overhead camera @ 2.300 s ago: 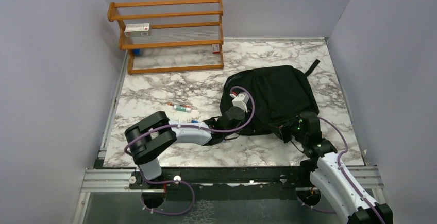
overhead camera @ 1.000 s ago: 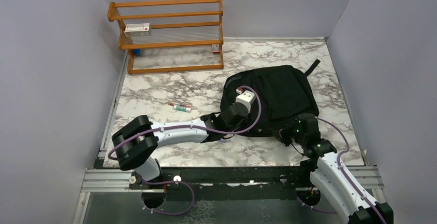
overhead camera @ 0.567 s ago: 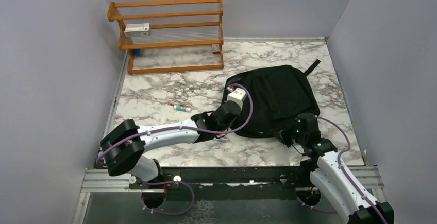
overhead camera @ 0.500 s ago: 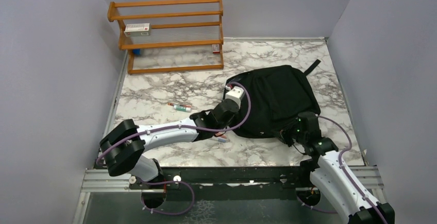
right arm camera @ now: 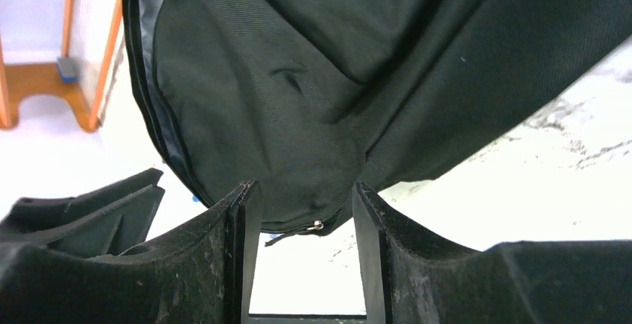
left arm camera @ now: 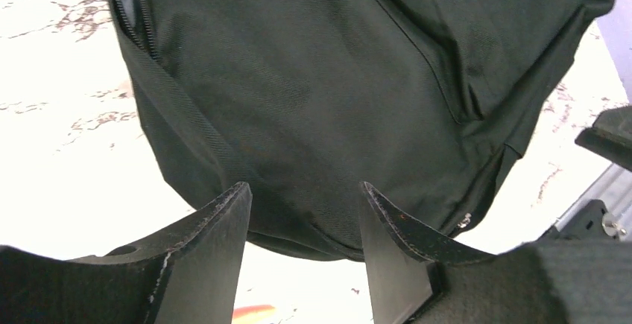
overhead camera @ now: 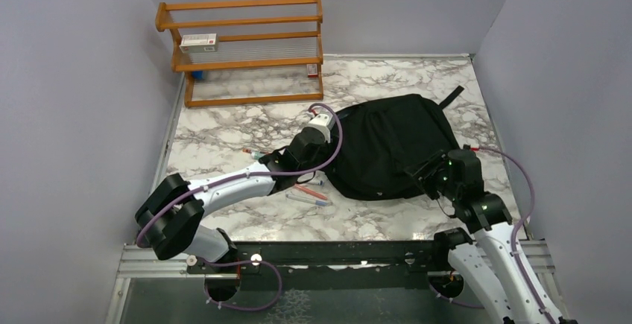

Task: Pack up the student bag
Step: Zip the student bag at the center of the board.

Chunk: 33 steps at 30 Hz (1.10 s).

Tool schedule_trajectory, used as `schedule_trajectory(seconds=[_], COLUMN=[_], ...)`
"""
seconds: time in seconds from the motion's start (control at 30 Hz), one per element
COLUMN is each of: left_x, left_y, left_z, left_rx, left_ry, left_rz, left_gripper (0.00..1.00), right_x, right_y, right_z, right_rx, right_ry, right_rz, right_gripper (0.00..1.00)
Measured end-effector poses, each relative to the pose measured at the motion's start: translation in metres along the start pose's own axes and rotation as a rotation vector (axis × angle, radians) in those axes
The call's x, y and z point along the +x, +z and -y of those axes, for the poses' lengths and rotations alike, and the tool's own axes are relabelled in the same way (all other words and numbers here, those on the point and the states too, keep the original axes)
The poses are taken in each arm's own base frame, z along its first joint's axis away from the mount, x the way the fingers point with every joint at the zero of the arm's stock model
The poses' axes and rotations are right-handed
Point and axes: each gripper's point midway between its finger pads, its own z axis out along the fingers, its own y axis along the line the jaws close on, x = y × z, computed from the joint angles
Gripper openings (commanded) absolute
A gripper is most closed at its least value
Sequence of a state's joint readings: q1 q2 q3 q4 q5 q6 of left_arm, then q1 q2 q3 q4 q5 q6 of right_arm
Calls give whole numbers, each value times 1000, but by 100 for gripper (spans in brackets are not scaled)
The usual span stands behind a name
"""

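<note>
Apart and empty: left claw (left arm camera: 304, 190), right claw (right arm camera: 305, 190), both at student bag (overhead camera: 395, 141) near edge. Risk: soft bag slides on counter (overhead camera: 223, 134); left arm (overhead camera: 238, 182) sweeps loose pens (overhead camera: 307, 194).

White arms (overhead camera: 231, 186), purple cables (overhead camera: 339, 132), maybe green LEDs (overhead camera: 449, 164)

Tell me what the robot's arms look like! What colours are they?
The left arm and right arm are both white tubes with chunky black joints. A purple cable loops along each one, and the right arm has tiny green lights. The left gripper and right gripper each have two flat black fingers, a bit scuffed at the edges.
</note>
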<state>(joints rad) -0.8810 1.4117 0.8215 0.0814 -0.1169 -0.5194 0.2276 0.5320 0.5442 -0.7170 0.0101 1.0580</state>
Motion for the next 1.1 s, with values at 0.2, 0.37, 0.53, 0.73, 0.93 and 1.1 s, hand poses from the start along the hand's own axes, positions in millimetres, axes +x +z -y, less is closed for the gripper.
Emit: schedule_trajectory(seconds=[0.2, 0.37, 0.53, 0.73, 0.93, 1.1], left_x=[6, 9, 5, 17, 11, 16], left_y=[-3, -6, 0, 25, 45, 54], left_z=[2, -15, -38, -54, -53, -59], left_rx=[29, 4, -39, -58, -26, -19], left_ry=[-4, -56, -120, -151, -163, -177], left_rz=[-10, -12, -14, -85, -113, -141], left_gripper=[77, 84, 88, 86, 71, 53], right_x=[2, 0, -8, -15, -27, -33], right_y=[1, 5, 22, 54, 92, 125], right_z=[-19, -45, -60, -57, -66, -68], right_rx=[-61, -136, -142, -74, -38, -9], right_ry=[-267, -479, -626, -707, -758, -789], right_rz=[-81, -159, -209, -251, -260, -273], right_gripper=[55, 58, 67, 69, 64, 46])
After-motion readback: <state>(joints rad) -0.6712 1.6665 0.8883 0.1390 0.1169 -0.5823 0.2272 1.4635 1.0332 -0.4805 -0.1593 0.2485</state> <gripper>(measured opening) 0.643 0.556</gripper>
